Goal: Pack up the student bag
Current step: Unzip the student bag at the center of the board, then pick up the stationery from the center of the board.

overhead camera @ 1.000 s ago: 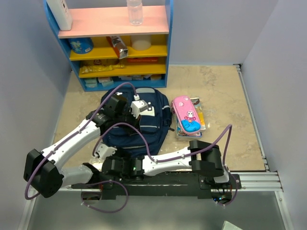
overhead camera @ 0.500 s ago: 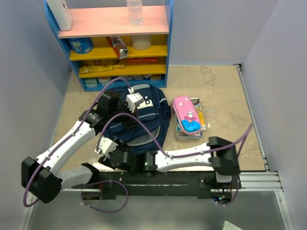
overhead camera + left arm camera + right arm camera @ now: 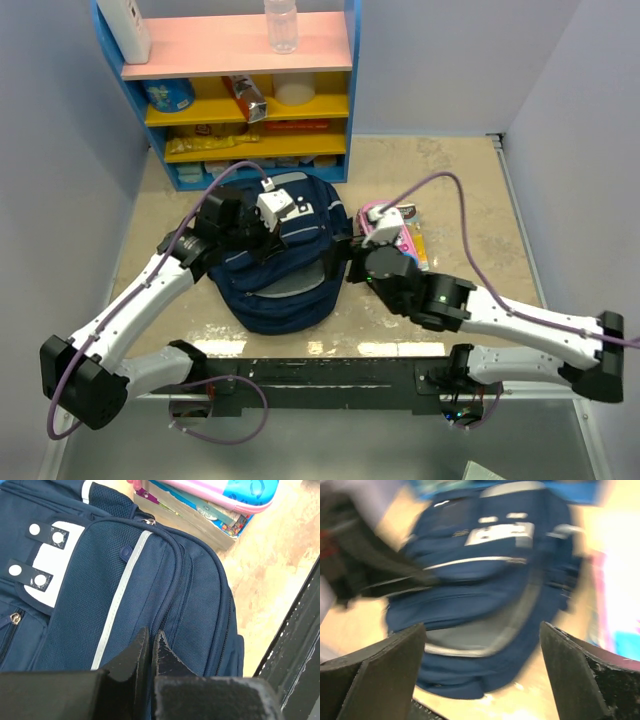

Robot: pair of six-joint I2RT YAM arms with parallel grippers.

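Note:
The student bag point(image 3: 290, 275), navy with light-grey stripes and a white patch, lies spread out in the middle of the floor. My left gripper point(image 3: 265, 238) sits on its upper part. In the left wrist view its fingers point(image 3: 150, 645) are shut, tips pinching the fabric ridge along the zip of the student bag point(image 3: 195, 595). My right gripper point(image 3: 350, 257) hovers at the bag's right edge. The right wrist view is blurred, but that gripper point(image 3: 480, 670) stands wide open and empty, with the student bag point(image 3: 485, 590) ahead of it.
A pink pencil case point(image 3: 403, 228) lies on flat books point(image 3: 200, 522) right of the bag, partly behind my right wrist. A blue and yellow shelf point(image 3: 245, 95) with a bottle point(image 3: 281, 25) stands at the back. A black rail point(image 3: 400, 375) runs along the near edge.
My right arm swung from the bag's near left side across to its right edge, and its jaws opened. The left gripper, still shut, shifted slightly up and back, and the bag opened up.

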